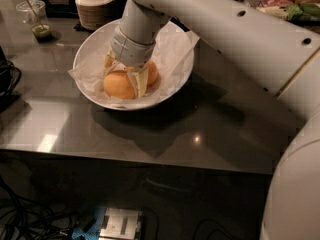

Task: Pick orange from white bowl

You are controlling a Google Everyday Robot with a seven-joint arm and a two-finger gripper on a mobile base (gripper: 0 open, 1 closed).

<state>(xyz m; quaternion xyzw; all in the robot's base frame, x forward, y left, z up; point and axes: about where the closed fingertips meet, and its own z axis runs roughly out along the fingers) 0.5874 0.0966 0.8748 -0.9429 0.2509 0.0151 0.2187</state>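
Observation:
The white bowl stands on the dark table, lined with crumpled white paper. Two oranges lie in it: a larger one at the front left and a second one just right of it, partly covered. My gripper reaches down at a slant into the bowl from above. It sits right over the front-left orange and hides that orange's top. The grey wrist cuff is just above the fruit.
A small ribbed beige lidded container stands just behind the bowl. A clear cup with green stuff and a stick is at the back left. My white arm spans the right side. Cables lie at the left edge.

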